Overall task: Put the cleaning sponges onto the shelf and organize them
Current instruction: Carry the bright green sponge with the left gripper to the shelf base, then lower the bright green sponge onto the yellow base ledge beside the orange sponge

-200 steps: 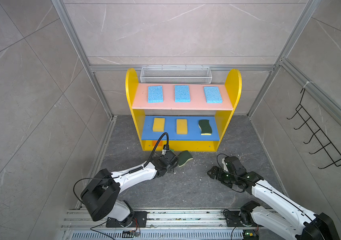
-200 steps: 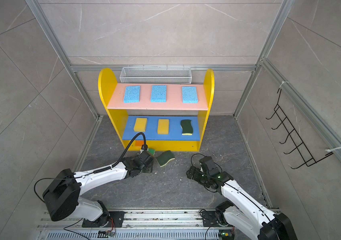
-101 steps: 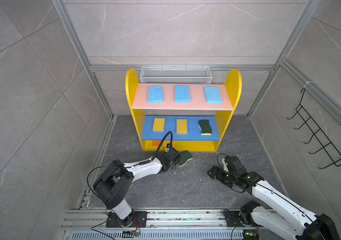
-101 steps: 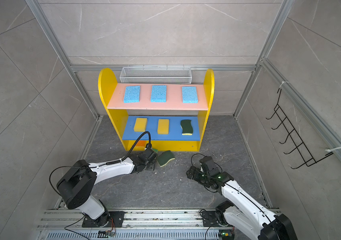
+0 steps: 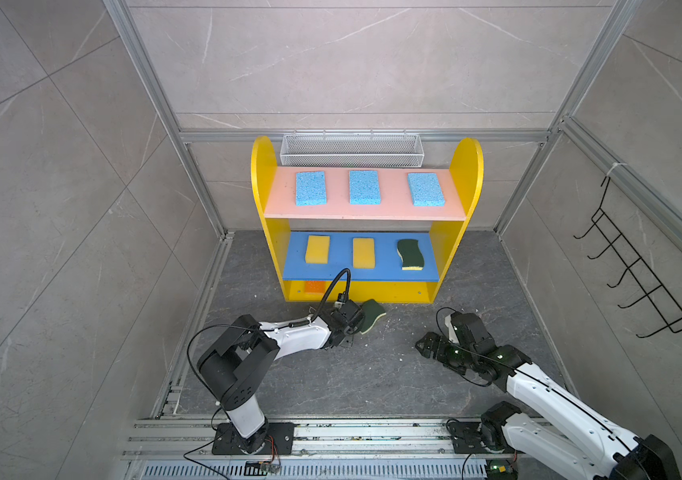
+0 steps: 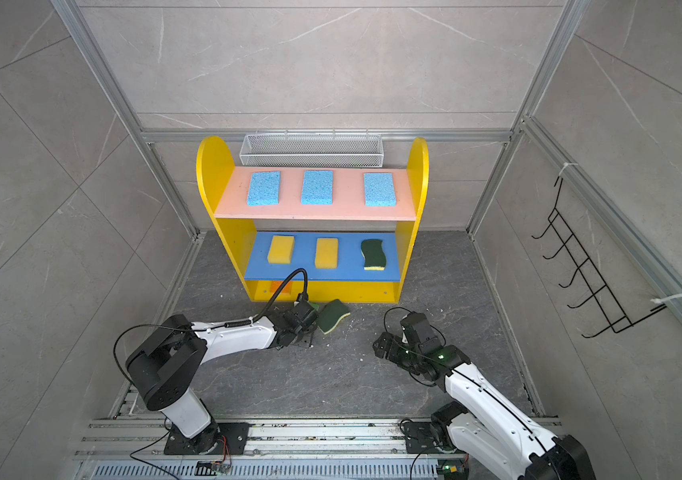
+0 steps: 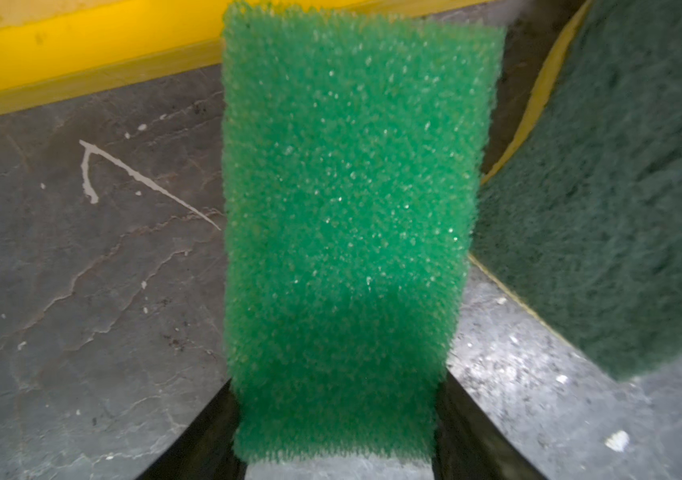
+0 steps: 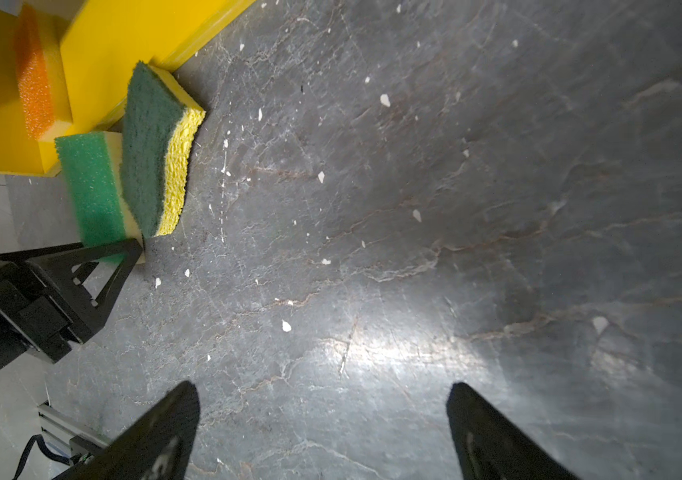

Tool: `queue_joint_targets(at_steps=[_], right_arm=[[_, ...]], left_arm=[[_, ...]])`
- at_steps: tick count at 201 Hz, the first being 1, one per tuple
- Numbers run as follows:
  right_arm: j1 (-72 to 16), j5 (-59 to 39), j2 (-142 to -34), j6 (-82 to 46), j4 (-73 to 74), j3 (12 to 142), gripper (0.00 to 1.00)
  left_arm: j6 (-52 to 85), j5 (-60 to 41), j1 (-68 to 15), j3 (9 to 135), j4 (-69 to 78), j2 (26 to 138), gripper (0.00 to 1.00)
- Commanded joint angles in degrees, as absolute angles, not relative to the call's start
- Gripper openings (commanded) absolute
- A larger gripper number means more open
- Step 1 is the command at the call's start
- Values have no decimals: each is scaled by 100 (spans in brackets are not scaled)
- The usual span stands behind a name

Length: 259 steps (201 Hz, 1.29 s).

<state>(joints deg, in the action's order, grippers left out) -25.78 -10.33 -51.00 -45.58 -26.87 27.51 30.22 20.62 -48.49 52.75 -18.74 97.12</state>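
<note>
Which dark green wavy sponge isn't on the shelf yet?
The dark green sponge on the floor, in front of the shelf. Its twin lies on the blue board.

Right hand (image 8: 327,436): two black fingers at the lower edge of the frame, set wide apart over the grey surface (image 8: 414,208), which is flecked with white crumbs. Left of frame: left hand (image 8: 123,253) clamps the bright green sponge (image 8: 90,187). Dark-green sponge (image 8: 152,145), yellow-backed, leans tilted against it, top corner at the yellow shelf (image 8: 123,33). Upper left: orange sponge (image 8: 34,83) inside the shelf.
</note>
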Motion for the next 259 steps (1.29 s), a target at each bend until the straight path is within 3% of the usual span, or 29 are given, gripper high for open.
queue_joint_targets(at_steps=[1,101,179,259], right_arm=[[-2558,-993,-5010,-4439,-2892,2698,95],[-2558,-771,-4523,-4303,-3325,2686,95],[-2559,-560,-4028,-3998,-3609,3004,94],[-2555,-511,-4240,-3771,-3662,3131,94]], left_arm=[[3120,2004,-5071,5536,-1881,9765,64],[3144,1833,-5366,6130,-1765,9977,63],[3455,2049,-4965,6337,-1724,9900,64],[3490,2224,-4720,6724,-1166,10339,64]])
